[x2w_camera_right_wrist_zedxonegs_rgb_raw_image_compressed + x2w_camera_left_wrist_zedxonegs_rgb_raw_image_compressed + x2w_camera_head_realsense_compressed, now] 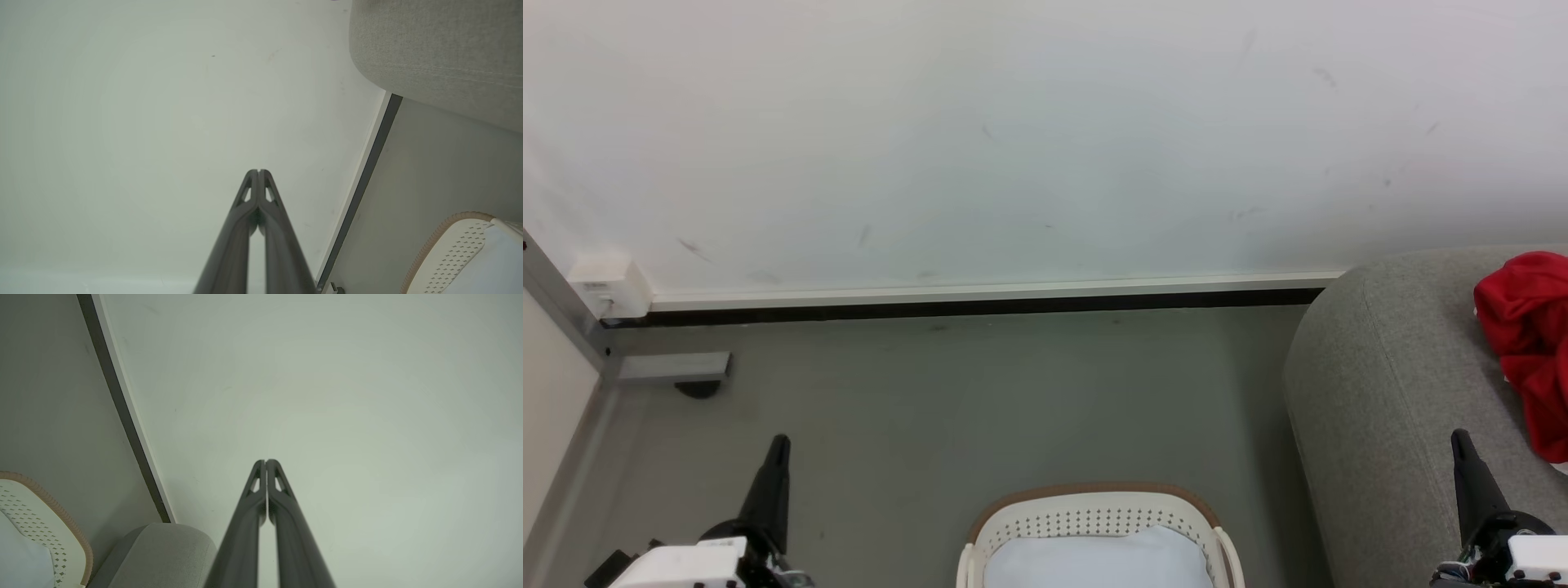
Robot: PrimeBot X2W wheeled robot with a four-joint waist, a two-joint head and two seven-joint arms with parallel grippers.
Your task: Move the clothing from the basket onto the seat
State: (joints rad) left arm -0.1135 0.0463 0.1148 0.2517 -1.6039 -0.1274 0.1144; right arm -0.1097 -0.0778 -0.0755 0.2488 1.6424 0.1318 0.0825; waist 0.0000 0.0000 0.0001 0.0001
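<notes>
Most of the head view, from 9 o'clock through 12 to 3, is a pale scuffed wall [1013, 122], closed off below by a white and black skirting strip [980, 298]. Beneath it runs a smooth grey floor [931, 392], flat and hard.

At 3 to 4 o'clock the grey seat [1372, 384] bulges in, its woven cover looking coarse enough to keep fabric from sliding. At 6 o'clock the basket [1094, 510] stands on the floor, near the seat but apart from it and cut by the frame's bottom edge. The part of it in view holds a pale blue-white cloth [1094, 563]. Whether anything red lies beneath cannot be told.

The clothing [1531, 343] lies crumpled on the seat at 3 o'clock, running off the frame. It looks light, limp and not at all fragile. It would sag and trail when lifted, so a pinch on a raised fold or bunched ridge should serve better than a flat edge.

At 7 o'clock the left gripper [779, 443] points up over bare floor, and at 4 o'clock the right gripper [1459, 437] stands in front of the seat's flank. Both have their fingers pressed together on nothing, as each wrist view confirms, and both are well apart from the clothing and the basket.
</notes>
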